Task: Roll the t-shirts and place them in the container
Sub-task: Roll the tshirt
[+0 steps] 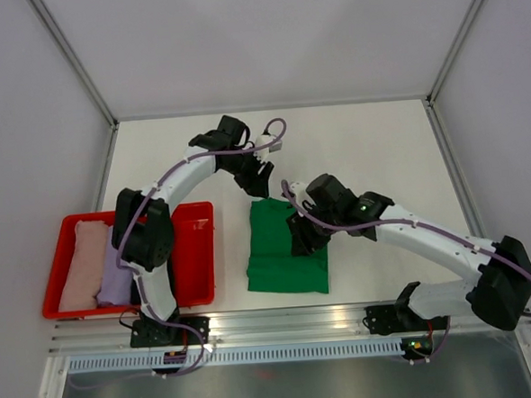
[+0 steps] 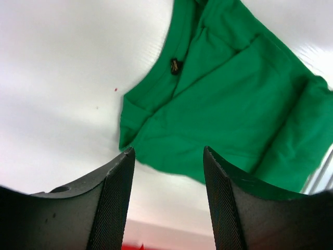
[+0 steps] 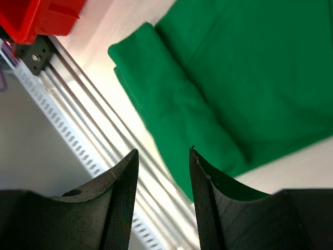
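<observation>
The green t-shirt (image 1: 278,252) lies folded flat into a rough rectangle on the white table (image 1: 380,147), near the front edge, between the two arm bases and just right of the red tray (image 1: 196,248). The neck opening faces the far side of the table, and a small dark label (image 2: 176,66) shows inside the collar in the left wrist view. The left gripper (image 2: 167,151) is positioned at the far edge of the shirt, near the collar. Its jaws stand apart with nothing between them, and the cloth lies below them untouched. The right gripper (image 3: 164,151) is positioned over the right half of the shirt, with its jaws also parted and empty. Whether its fingertips touch the cloth cannot be told from the top view. In the right wrist view the near folded edge of the shirt runs close to the metal rail (image 1: 282,317) along the front of the table. The tray holds three further items side by side – a pink t-shirt (image 1: 80,264) on the left, a lavender t-shirt (image 1: 115,276) beside it, touching, and a black item to the right – with the left arm partly covering them.
</observation>
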